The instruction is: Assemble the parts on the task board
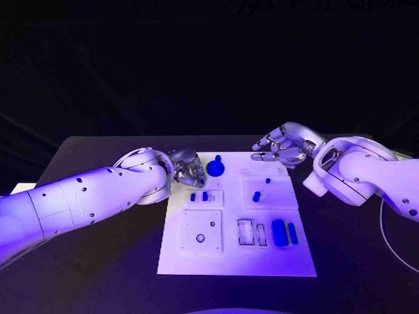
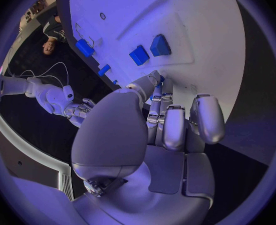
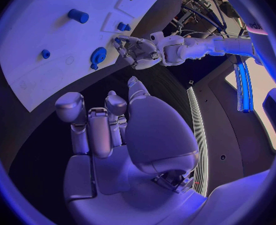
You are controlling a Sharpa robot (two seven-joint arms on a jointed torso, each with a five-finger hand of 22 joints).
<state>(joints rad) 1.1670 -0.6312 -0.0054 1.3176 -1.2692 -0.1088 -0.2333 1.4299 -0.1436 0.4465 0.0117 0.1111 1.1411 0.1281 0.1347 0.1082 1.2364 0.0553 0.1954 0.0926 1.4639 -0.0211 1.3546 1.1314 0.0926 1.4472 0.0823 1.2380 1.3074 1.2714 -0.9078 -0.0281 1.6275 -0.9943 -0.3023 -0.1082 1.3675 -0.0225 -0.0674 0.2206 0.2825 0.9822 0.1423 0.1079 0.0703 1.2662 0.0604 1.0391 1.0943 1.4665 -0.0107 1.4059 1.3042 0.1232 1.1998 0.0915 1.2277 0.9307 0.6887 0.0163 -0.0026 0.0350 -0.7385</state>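
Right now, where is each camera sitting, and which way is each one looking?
Head view: on the robot's head, looking down at the black table and white task board; both white arms come in from the sides, left hand and right hand at the board's far end.
Left wrist view: behind the left hand, facing the board and its blue parts.
Right wrist view: behind the right hand, facing the board.
Shared: both wrist views catch the board and the other hand.
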